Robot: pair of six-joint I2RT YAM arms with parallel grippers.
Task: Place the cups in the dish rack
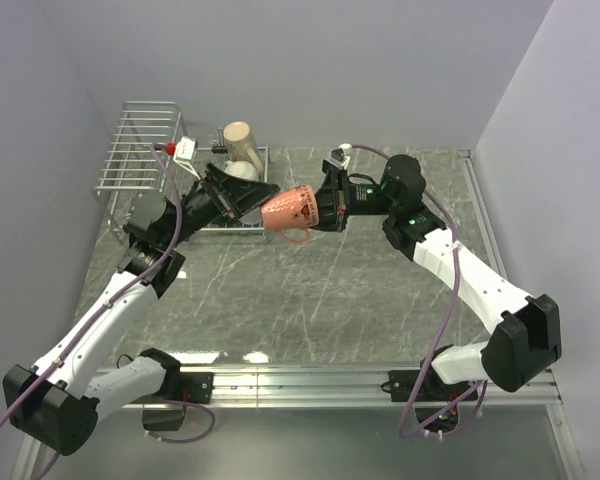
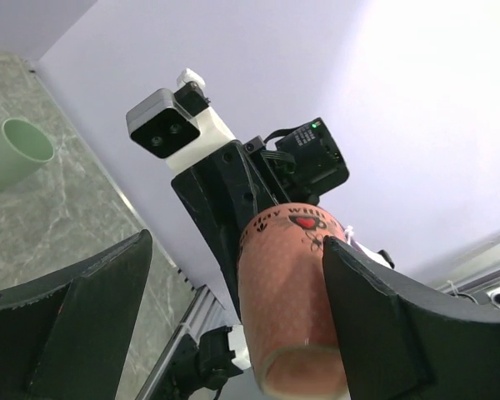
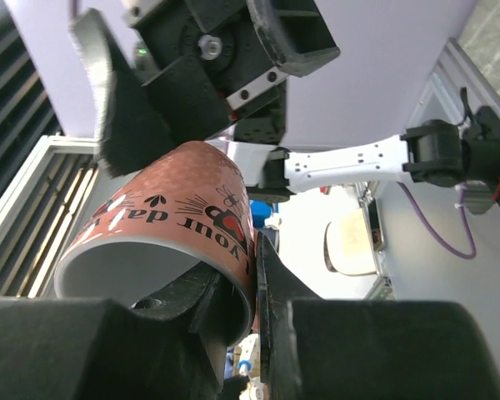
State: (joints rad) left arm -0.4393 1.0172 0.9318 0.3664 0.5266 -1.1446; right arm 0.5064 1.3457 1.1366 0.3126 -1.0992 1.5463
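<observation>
1. Orange-red ceramic mug (image 1: pixel 292 210) hangs mid-air, three o'clock of the silver wire dish rack (image 1: pixel 140 150).
2. Right jaws pinch its rim; left jaws stand spread around its base.
3. Probably slick and chippable: take the body.

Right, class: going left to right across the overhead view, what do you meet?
dish rack's barred end → left gripper → orange-red cup → right gripper

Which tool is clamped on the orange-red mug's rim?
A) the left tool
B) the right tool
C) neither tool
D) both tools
B: the right tool pinches the rim of the orange-red mug, one finger inside it, while the left tool stands open with its fingers spread either side.
</observation>
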